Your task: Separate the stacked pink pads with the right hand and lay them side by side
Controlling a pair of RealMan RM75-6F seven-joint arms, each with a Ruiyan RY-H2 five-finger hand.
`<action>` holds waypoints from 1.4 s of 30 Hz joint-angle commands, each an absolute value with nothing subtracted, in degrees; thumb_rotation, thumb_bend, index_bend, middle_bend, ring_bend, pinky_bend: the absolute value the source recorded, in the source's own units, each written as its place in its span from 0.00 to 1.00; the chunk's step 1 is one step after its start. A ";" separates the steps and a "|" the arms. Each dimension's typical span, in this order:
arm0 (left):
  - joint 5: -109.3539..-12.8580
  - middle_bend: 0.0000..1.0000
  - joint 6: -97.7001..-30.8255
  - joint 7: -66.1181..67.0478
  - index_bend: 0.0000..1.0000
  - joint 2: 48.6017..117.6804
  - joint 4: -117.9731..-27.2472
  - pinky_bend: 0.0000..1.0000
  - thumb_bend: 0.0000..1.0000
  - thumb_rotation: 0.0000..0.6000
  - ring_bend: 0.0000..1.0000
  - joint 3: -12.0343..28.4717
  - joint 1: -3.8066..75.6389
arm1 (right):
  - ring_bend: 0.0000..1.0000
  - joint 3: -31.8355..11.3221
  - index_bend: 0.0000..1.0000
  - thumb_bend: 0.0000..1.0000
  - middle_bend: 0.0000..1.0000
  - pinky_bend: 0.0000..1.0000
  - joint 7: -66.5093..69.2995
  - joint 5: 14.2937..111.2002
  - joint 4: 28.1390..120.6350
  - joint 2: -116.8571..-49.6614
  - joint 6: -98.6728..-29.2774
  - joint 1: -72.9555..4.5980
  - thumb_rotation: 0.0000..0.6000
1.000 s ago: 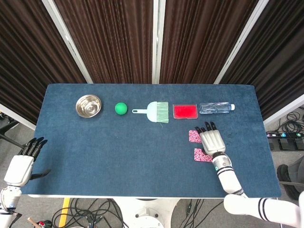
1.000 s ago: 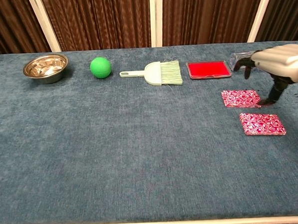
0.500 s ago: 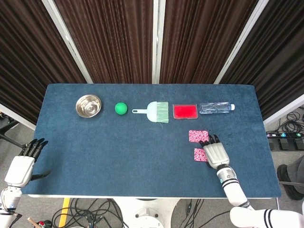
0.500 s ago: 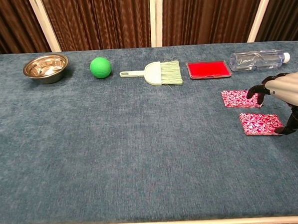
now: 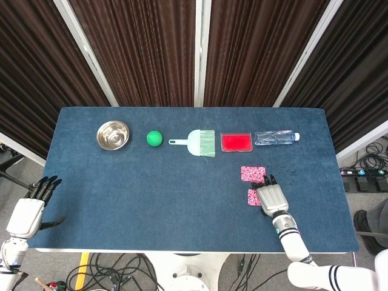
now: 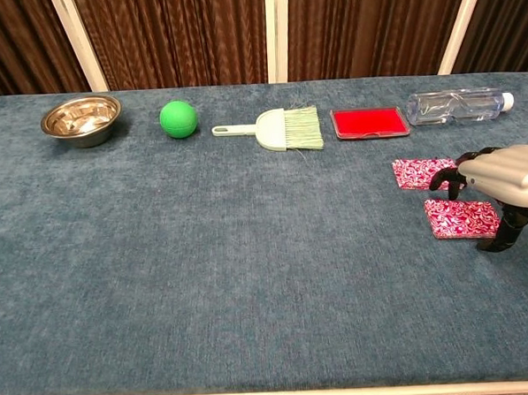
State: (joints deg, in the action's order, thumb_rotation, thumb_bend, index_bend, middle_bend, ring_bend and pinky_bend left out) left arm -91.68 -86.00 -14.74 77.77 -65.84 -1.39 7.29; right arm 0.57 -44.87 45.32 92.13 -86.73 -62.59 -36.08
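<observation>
Two pink pads lay apart on the blue surface (image 5: 151,182), lower right of the head view: the upper pad (image 5: 253,173) and the lower pad (image 5: 253,197), not stacked, offset a little diagonally (chest view shows a strip of blue between them). The upper pad (image 6: 422,173) sat mid-right in the chest view, the lower pad (image 6: 461,217) below and slightly right of it.

The right hand (image 5: 272,197) hovered palm down over the right edge of the lower pad, dark fingers (image 5: 267,180) pointing toward the upper pad. In the chest view the right hand (image 6: 505,176) showed at the right edge, fingers curled downward, thumb reaching toward the surface just right of the lower pad. Nothing was gripped; fingers were apart. Contact with either pad could not be told.

The left hand (image 5: 29,210) hung off the lower left corner of the surface, fingers loosely spread, holding nothing.

Along the upper part of the surface, left to right: metal bowl (image 5: 113,134), green ball (image 5: 154,138), pale green brush (image 5: 196,142), red tray (image 5: 236,142), clear bottle (image 5: 276,137) lying on its side.
</observation>
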 commanded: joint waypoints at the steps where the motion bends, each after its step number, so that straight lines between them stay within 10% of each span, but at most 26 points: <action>1: -91.63 0.07 -85.97 -14.84 0.10 77.80 -65.72 0.23 0.00 1.00 0.04 -1.45 7.23 | 0.01 0.43 0.17 0.13 0.25 0.00 -45.06 45.15 91.97 -86.94 -62.45 -36.20 1.00; 42: -92.30 0.07 -86.12 -15.58 0.10 77.44 -66.12 0.23 0.00 1.00 0.04 -1.89 7.47 | 0.03 -0.41 0.33 0.20 0.36 0.00 -46.62 45.72 92.12 -87.74 -64.03 -36.09 1.00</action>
